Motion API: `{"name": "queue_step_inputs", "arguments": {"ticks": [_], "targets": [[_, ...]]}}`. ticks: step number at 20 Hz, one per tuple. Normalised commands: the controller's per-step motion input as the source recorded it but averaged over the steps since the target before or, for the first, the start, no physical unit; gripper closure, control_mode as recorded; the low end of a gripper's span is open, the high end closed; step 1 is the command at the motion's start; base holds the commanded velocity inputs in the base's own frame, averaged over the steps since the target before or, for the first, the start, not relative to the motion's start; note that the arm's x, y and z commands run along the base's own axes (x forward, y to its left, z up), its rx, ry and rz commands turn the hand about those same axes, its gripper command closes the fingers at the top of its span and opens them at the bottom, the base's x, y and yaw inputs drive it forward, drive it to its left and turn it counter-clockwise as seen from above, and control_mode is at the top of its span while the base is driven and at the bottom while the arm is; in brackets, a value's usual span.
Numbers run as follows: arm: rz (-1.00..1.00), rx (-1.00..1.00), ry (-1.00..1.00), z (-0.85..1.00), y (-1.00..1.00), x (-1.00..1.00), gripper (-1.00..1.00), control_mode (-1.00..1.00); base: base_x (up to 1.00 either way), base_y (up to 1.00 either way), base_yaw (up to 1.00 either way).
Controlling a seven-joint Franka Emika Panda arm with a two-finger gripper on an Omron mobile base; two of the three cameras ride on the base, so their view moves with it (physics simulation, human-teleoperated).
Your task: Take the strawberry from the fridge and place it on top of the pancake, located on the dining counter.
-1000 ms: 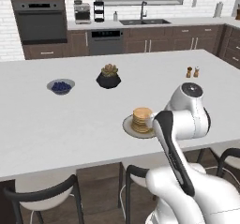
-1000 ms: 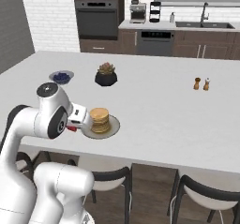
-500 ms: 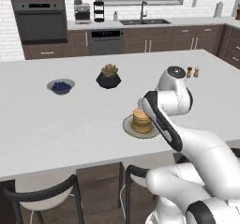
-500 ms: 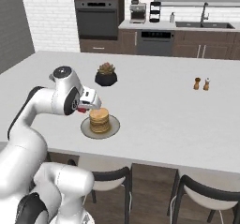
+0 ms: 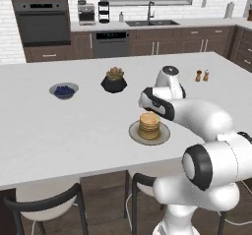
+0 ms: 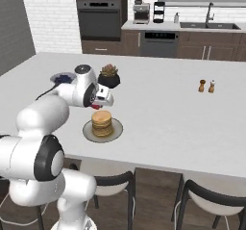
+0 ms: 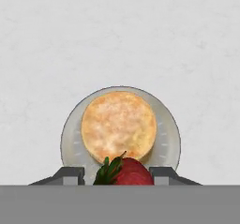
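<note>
Most of the task looks done: the small bright red strawberry [image 7: 125, 172] sits clamped between the narrowly parted tips of the two-finger gripper [image 7: 117, 175], at the hand view's bottom centre, above the round golden-tan pancake stack [image 7: 119, 125] on its grey plate [image 7: 169, 141]. Only lowering and releasing remain.

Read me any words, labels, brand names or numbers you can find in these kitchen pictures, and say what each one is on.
None: no readable text anywhere.
The oven, coffee machine and dishwasher fronts show no legible markings at this size.
The salt and pepper shakers, plate and strawberry in the claw carry no lettering.
</note>
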Motion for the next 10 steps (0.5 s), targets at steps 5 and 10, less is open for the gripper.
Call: {"name": "queue_step_inputs", "arguments": {"ticks": [5,10], "targets": [[0.00,-0.02,0.06,-0.60,0.02,0.52,1.00,-1.00,0.00,0.00,0.00],[0.00,-0.03,0.18,-0.45,0.00,0.14,1.00,-1.00,0.00,0.00,0.00]]}}
